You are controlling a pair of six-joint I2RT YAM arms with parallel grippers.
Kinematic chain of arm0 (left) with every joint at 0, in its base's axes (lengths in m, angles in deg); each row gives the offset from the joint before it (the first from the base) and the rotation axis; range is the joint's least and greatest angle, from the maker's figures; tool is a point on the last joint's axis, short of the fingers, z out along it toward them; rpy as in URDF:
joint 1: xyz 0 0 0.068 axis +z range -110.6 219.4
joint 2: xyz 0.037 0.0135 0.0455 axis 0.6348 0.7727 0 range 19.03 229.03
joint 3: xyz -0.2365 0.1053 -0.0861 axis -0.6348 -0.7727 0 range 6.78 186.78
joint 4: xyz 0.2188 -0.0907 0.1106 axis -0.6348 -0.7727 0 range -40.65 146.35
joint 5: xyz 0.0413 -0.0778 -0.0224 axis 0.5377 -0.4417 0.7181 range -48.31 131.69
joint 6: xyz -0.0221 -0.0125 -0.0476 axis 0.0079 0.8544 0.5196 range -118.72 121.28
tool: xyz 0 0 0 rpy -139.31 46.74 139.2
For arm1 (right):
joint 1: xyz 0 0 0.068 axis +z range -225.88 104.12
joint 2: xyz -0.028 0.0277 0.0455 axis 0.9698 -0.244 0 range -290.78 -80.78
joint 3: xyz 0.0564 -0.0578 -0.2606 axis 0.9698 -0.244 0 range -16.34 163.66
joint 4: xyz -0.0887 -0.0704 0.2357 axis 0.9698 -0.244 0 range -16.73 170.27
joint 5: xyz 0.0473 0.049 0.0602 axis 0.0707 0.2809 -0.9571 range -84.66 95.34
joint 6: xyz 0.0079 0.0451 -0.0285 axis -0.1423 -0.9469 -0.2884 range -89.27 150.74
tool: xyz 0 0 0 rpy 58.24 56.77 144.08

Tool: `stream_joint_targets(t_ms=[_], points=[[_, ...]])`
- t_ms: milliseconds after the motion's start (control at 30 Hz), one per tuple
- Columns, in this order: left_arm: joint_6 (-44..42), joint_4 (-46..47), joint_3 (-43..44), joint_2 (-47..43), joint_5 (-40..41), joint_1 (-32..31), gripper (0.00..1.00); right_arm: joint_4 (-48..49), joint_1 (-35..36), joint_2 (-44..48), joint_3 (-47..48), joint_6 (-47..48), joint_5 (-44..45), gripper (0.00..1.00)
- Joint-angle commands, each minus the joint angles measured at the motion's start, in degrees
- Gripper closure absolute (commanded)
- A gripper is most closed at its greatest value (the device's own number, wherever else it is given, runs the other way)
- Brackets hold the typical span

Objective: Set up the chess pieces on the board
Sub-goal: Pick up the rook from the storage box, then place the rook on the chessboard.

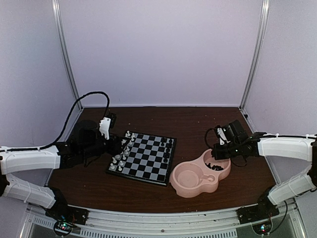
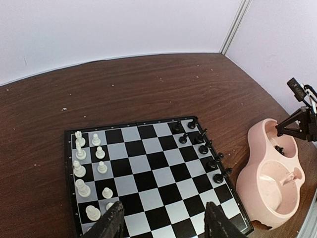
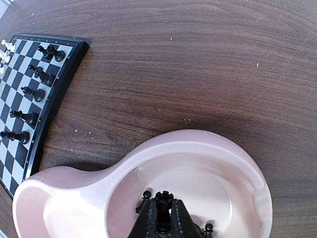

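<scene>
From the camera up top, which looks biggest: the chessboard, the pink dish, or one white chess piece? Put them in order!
1. The board, largest.
2. The pink dish, a bit smaller.
3. A white chess piece, tiny, by far the smallest.

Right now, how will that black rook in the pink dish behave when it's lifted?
The black rook looks tiny in the right hand, so probably very light. Its smooth round body may twist or slip. Narrow-based, it could tip when set down.

A pink double-bowl dish (image 1: 189, 177) sits on the dark brown wooden table (image 1: 198, 121), toward its right near corner. White walls (image 1: 158, 49) and metal posts (image 1: 67, 54) rise behind.
</scene>
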Motion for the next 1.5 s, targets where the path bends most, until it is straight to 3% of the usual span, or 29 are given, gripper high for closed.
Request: stream_joint_targets(t_ms=[0,267,467,700,1100,1467], points=[[0.1,1.1,0.7,-0.1,-1.1,-0.3,0.44,1.3,-0.1,1.6,-0.5,0.6,-1.4,0.90],[0.9,1.1,0.8,0.2,-1.6,-0.3,0.44,7.2,2.3,9.1,-3.4,2.8,-6.9,0.89],[1.2,1.4,0.9,0.8,-1.8,-0.3,0.44,10.5,7.8,7.7,-0.5,3.7,-9.7,0.88],[3.0,1.9,0.5,1.7,-1.0,-0.3,0.44,11.1,18.8,-5.3,11.2,5.3,-5.5,0.88],[5.8,1.8,-2.4,-0.8,3.3,1.0,0.44,7.4,27.7,-33.1,35.7,10.5,-1.7,0.90],[7.8,6.4,-3.7,3.7,3.3,1.3,0.44,15.1,29.3,-39.2,34.8,12.3,1.8,0.89]])
